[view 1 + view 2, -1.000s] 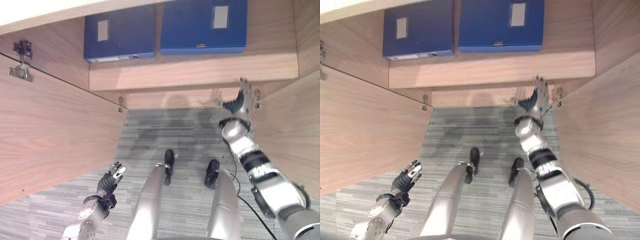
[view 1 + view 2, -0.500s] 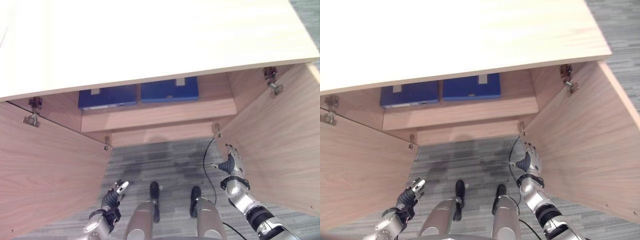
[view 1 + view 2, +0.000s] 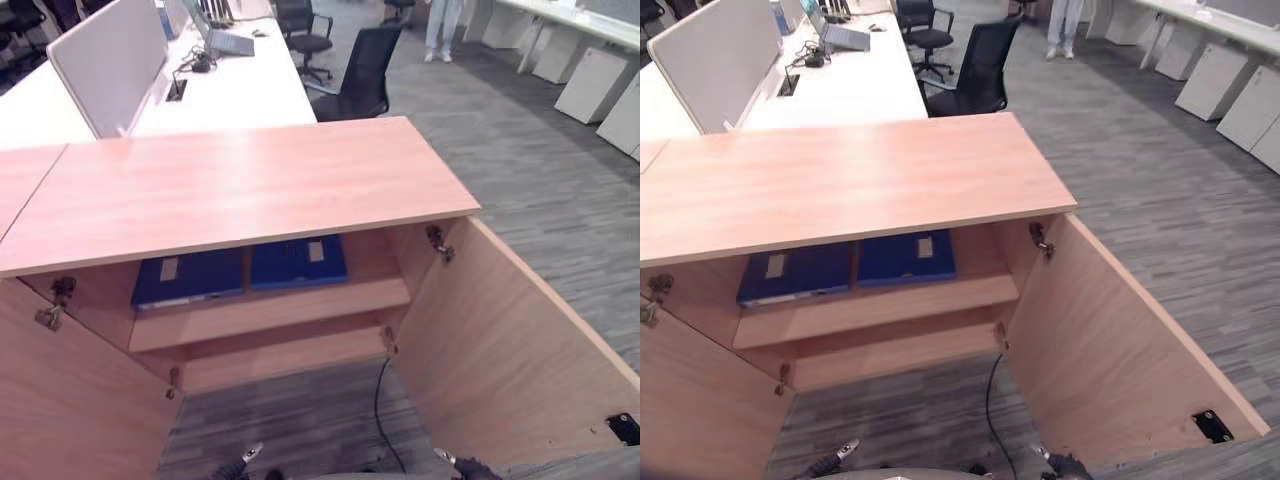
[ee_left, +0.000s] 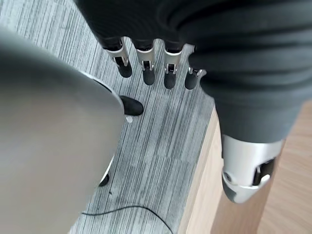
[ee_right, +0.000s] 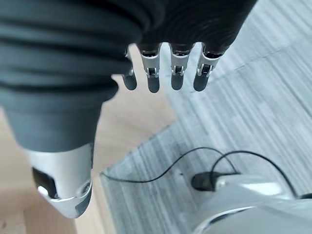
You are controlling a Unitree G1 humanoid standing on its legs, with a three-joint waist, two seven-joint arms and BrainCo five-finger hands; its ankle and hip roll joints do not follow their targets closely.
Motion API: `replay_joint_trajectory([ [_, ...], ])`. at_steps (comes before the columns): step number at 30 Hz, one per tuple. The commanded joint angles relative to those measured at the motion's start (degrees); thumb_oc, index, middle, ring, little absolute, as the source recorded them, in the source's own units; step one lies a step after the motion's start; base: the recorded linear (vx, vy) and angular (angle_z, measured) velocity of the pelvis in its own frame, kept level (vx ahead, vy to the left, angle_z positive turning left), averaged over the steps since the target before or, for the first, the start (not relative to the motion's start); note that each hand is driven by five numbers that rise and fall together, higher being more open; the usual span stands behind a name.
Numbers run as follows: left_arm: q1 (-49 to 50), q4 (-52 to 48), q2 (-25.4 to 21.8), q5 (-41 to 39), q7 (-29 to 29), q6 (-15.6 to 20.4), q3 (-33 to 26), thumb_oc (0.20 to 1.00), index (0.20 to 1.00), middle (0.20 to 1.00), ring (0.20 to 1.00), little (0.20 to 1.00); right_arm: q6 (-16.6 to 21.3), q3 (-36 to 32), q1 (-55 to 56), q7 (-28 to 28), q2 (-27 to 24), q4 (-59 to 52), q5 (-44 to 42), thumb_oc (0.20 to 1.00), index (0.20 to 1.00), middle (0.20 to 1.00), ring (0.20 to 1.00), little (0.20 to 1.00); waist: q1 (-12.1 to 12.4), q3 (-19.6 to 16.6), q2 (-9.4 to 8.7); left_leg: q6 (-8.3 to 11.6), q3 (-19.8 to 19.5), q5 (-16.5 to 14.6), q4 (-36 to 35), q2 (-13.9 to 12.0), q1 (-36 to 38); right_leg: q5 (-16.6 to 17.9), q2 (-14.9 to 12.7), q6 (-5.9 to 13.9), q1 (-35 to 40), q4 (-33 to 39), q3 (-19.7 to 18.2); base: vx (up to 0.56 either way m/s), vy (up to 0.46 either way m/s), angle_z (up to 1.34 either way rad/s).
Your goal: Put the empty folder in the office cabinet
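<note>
Folders of dark blue card, two of them, lie flat side by side on the upper shelf of the open light-wood office cabinet (image 3: 240, 190): the left blue folder (image 3: 188, 277) and the right blue folder (image 3: 298, 262), each with a pale label, well ahead of both sets of fingers. The cabinet's left door (image 3: 60, 400) and right door (image 3: 500, 360) stand swung wide toward the robot. The left hand (image 4: 146, 19) hangs low over the grey striped carpet (image 4: 161, 131), its fingers (image 4: 146, 66) straight and relaxed with nothing in them, the cabinet's front bottom edge beside the thumb. The right hand (image 5: 161, 19) hangs likewise, its fingers (image 5: 178, 73) straight and empty above the carpet. Far beyond the cabinet stand white benches (image 3: 215, 85) and black office chairs (image 3: 365, 65)
</note>
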State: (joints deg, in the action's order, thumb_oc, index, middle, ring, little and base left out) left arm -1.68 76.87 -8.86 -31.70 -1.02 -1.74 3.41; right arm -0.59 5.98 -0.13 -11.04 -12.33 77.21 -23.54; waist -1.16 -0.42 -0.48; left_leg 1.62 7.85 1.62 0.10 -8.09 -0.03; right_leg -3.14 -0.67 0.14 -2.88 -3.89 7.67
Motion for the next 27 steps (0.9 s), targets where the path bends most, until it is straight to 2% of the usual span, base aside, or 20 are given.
replay_joint_trajectory([
  [1,-1.3,2.7,1.0,1.1,0.8,0.6,-3.4,1.0,1.0,1.0,1.0,1.0,-0.3,-2.0,-3.2,1.1,-1.3,3.9,-0.9,1.0,1.0,1.0,1.0,1.0,-0.3,2.9,-2.01,0.18,-2.9,-3.2,7.4,3.3,-2.0,-1.5,0.0,2.79,2.3,1.6,-2.2,-0.08,0.002,-0.48],
  [2,-1.6,3.0,1.3,0.7,0.9,0.6,-3.5,1.0,1.0,1.0,1.0,1.0,-0.2,-2.3,-2.9,1.0,-1.5,3.9,-0.9,1.0,1.0,1.0,1.0,1.0,-0.4,2.8,-2.14,-0.54,-5.6,-4.6,8.3,5.6,-2.7,-1.3,0.0,2.75,2.0,1.4,-3.0,-0.07,0.039,-0.7],
  [3,-2.0,3.7,1.8,0.1,1.1,0.5,-3.3,1.0,1.0,1.0,1.0,1.0,0.1,-3.0,-2.0,1.1,-1.7,3.5,-1.1,1.0,1.0,1.0,1.0,1.0,-0.7,2.7,-1.9,-1.48,-9.7,-6.1,8.2,9.6,-3.6,-1.1,0.8,2.81,1.8,1.3,-5.1,-0.02,0.061,-0.68],
  [5,-2.0,3.8,2.1,0.7,1.4,0.4,-3.1,1.0,1.0,1.0,1.0,1.0,0.1,-3.9,-1.5,1.4,-1.6,3.6,-1.7,1.0,1.0,1.0,1.0,1.0,-1.6,1.8,-1.01,-2.34,-8.0,-6.2,4.7,9.4,-1.2,-0.9,2.2,2.85,2.1,1.5,-6.8,0.03,0.081,-0.62],
  [6,-2.3,4.1,1.4,1.8,1.0,0.6,-2.8,1.0,1.0,1.0,1.0,1.0,0.3,-5.1,-1.2,0.7,-1.7,4.3,-3.1,1.0,1.0,1.0,1.0,1.0,-2.5,0.4,-0.99,-2.57,-7.3,-5.3,1.3,9.5,0.0,0.0,2.5,3.28,1.8,2.5,-8.0,0.04,0.068,-0.61],
  [7,-2.3,4.2,1.4,1.8,1.0,0.6,-2.8,1.0,1.0,1.0,1.0,1.0,0.3,-5.1,-1.2,0.7,-1.7,4.3,-3.1,1.0,1.0,1.0,1.0,1.0,-2.4,0.4,-0.99,-2.57,-7.2,-5.2,1.0,9.5,0.2,0.0,2.5,3.28,1.9,2.6,-8.1,0.08,0.062,-0.84],
  [9,-1.6,4.6,0.7,3.6,1.9,0.6,-3.3,1.0,1.0,1.0,1.0,1.0,0.6,-7.0,0.2,0.5,-1.8,4.4,-3.9,1.0,1.0,1.0,1.0,1.0,-3.0,-1.8,-0.71,-2.6,-5.6,-4.4,-4.3,9.6,3.6,0.8,2.6,3.76,3.2,4.9,-9.2,0.15,0.055,-0.86],
  [17,-0.1,7.1,-0.5,6.4,2.3,0.3,-6.3,1.0,1.0,1.0,1.0,1.0,1.8,-11.0,1.5,-1.0,-3.2,4.2,-6.7,1.0,1.0,1.0,1.0,1.0,-4.4,-2.9,-0.19,-2.56,-2.5,-5.8,-5.1,9.7,5.9,2.1,2.0,4.74,5.8,7.5,-11.3,0.06,0.036,-0.37],
  [23,-0.1,8.4,-2.1,8.4,1.5,-0.1,-9.3,1.0,1.0,1.0,1.0,1.0,3.8,-10.2,2.2,-3.7,-4.4,-5.9,-4.2,1.0,1.0,1.0,1.0,1.0,-5.3,-3.8,-0.46,-2.41,-0.9,-6.7,-5.1,9.5,6.4,2.8,1.6,5.27,6.1,8.5,-12.2,0.03,0.018,-0.14],
  [24,-0.1,8.5,-2.2,8.7,1.1,-0.2,-10.0,1.0,1.0,1.0,1.0,1.0,4.2,-9.8,2.7,-4.6,-4.9,-10.0,-2.7,1.0,1.0,1.0,1.0,1.0,-5.5,-3.8,-0.46,-2.42,-0.7,-6.8,-5.1,9.5,6.5,2.9,1.6,5.39,6.1,8.5,-12.4,0.0,0.018,-0.26],
  [25,-0.1,8.5,-2.4,9.5,0.2,-0.3,-11.4,1.0,1.0,1.0,1.0,1.0,4.9,-9.3,3.9,-6.1,-6.0,-18.9,0.5,1.0,1.0,1.0,1.0,1.0,-6.0,-3.9,-0.46,-2.47,0.0,-7.0,-5.1,9.5,6.5,3.1,1.7,5.57,5.8,8.6,-13.1,0.0,0.023,-0.27],
  [27,-0.1,8.6,-2.5,10.0,-0.8,-0.5,-12.3,1.0,1.0,1.0,1.0,1.0,5.1,-8.9,5.1,-7.0,-6.8,-26.7,3.2,1.0,1.0,1.0,1.0,1.0,-6.3,-3.9,-0.41,-2.55,0.9,-7.2,-5.1,9.5,6.6,3.4,1.6,5.76,5.5,8.6,-13.8,-0.02,0.025,-0.28],
])
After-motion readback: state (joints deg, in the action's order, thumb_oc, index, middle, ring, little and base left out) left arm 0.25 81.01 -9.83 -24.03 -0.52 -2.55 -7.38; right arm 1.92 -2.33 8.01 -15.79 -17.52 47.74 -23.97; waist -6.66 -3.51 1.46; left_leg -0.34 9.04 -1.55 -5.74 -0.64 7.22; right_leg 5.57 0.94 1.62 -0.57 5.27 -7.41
